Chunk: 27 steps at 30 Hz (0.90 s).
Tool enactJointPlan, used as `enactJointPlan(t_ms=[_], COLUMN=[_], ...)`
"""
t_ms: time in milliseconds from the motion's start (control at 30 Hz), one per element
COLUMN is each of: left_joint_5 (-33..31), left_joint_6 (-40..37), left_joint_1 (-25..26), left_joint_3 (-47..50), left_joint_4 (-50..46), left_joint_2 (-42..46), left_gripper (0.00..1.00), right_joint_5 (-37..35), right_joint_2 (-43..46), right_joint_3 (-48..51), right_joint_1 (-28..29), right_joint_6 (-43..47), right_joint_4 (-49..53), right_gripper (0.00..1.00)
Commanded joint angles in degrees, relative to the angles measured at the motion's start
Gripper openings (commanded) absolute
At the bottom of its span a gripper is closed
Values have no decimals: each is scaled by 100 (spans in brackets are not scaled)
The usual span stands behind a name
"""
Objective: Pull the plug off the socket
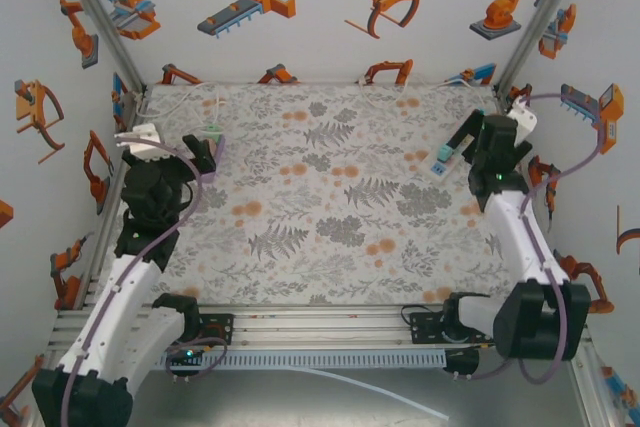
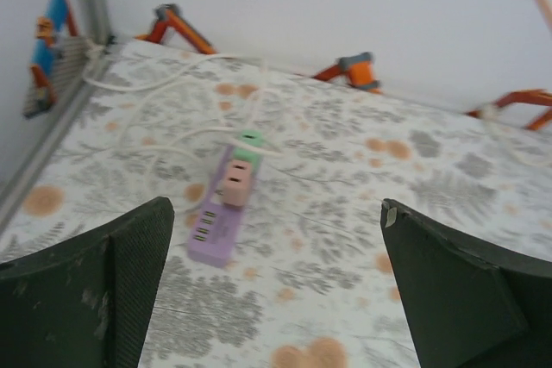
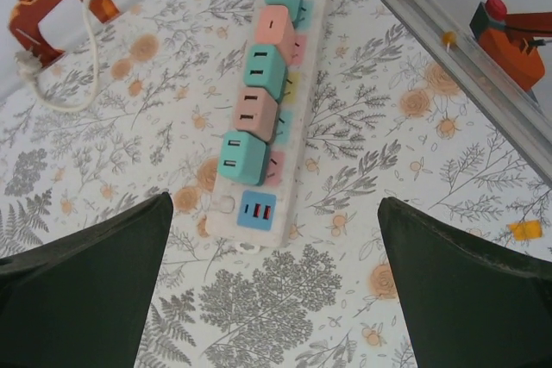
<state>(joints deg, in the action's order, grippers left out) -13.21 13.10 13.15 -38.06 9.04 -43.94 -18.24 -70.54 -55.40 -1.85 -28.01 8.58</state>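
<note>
Plastic plugs [image 3: 255,114] sat in a row on the white strip [image 3: 226,204] at the right rear of the table [image 3: 388,170], under my wide-open right end effector [image 3: 274,213]. Light, rigid, slick, I judged; the nearest teal plug [image 3: 242,158] wanted gripping across its flat sides. Left end effector [image 2: 276,213] also gaped.

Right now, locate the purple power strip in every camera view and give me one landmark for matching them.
Top external: purple power strip on the left, just beyond the left gripper.
Left wrist: centre-left, ahead of the open gripper, pink plug on it.
Shared landmark: orange arm sticker at the back-left wall corner.
</note>
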Motion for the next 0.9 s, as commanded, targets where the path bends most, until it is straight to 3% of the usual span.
enactJointPlan(t_ms=[0,167,300,400,533,867], left_joint_5=[1054,1806,1795,1740,1655,1598], left_joint_6=[862,597,28,-131,-224,-413], left_joint_1=[318,1173,1638,1712,1735,1744], left_joint_3=[-738,-1690,-1959,-1929,-1756,-1700], left_joint_4=[-1702,-2718,-3246,-3417,-3410,-3398], left_joint_2=[-103,-468,-573,-490,-344,-558], left_gripper=[97,97,97,97,97,97], right_joint_5=[-63,-232,-336,-222,-27,557], right_joint_2=[-1358,-3628,-4563,-5119,-5461,-5350], right_joint_3=[-1469,-4009,-4807,-5198,-5220,-4147], right_joint_1=[-35,-35,-44,-69,-88,-225], right_joint_6=[-613,-479,-342,-213,-14,-232], right_joint_4=[2081,3662,3734,3828,3733,2855], right_gripper=[95,99,99,99,99,99])
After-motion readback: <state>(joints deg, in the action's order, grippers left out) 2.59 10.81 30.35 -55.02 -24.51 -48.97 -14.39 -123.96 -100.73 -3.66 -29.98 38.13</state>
